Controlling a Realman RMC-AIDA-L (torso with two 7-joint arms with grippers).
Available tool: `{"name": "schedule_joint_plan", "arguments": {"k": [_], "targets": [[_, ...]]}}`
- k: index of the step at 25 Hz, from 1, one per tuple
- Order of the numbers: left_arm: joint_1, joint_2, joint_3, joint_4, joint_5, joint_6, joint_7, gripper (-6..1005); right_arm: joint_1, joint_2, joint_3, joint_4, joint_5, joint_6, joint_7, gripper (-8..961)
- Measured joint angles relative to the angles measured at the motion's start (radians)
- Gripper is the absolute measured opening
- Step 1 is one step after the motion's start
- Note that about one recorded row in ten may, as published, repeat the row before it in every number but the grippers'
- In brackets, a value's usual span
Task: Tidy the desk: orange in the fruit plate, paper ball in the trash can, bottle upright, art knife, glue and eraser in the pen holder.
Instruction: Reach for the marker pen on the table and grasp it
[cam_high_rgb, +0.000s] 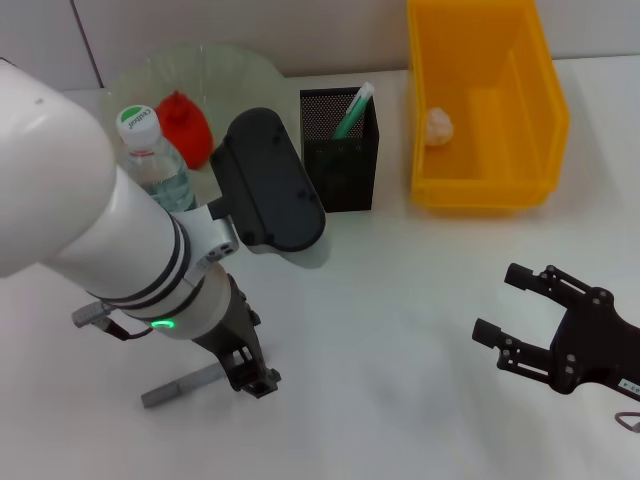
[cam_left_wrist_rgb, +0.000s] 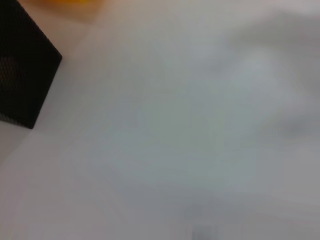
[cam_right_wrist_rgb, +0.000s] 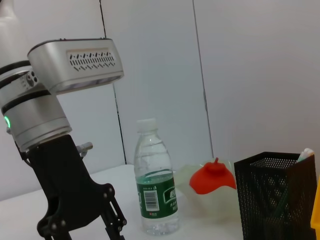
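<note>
The left gripper (cam_high_rgb: 250, 375) sits low at lower left of the head view, fingers down around one grey art knife (cam_high_rgb: 180, 385) on the white desk (cam_high_rgb: 400, 330); its grip cannot be judged. The right gripper (cam_high_rgb: 510, 305) hovers spread wide at lower right, with bare desk between the two. Along the top edge stand one upright bottle (cam_high_rgb: 155, 160), one plate (cam_high_rgb: 230, 75) with an orange-red fruit (cam_high_rgb: 183, 125), one black pen holder (cam_high_rgb: 340, 150), and one yellow bin (cam_high_rgb: 485, 100) holding one paper ball (cam_high_rgb: 438, 125).

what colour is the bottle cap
White, with green lettering on top; the bottle cap shows best in the head view.
</note>
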Motion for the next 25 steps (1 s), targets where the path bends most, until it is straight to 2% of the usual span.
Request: {"name": "schedule_joint_plan", "arguments": {"k": [10, 25], "targets": [[-0.046, 0.000, 0.010, -0.071, -0.007, -0.005, -0.001, 581, 0.000, 0.000, 0.000, 0.000, 0.000, 0.000, 0.000, 820], [-0.076, 0.000, 0.011, -0.136, -0.011, -0.017, 0.000, 491, 0.000, 0.002, 0.000, 0.000, -0.001, 0.000, 0.000, 820]]}}
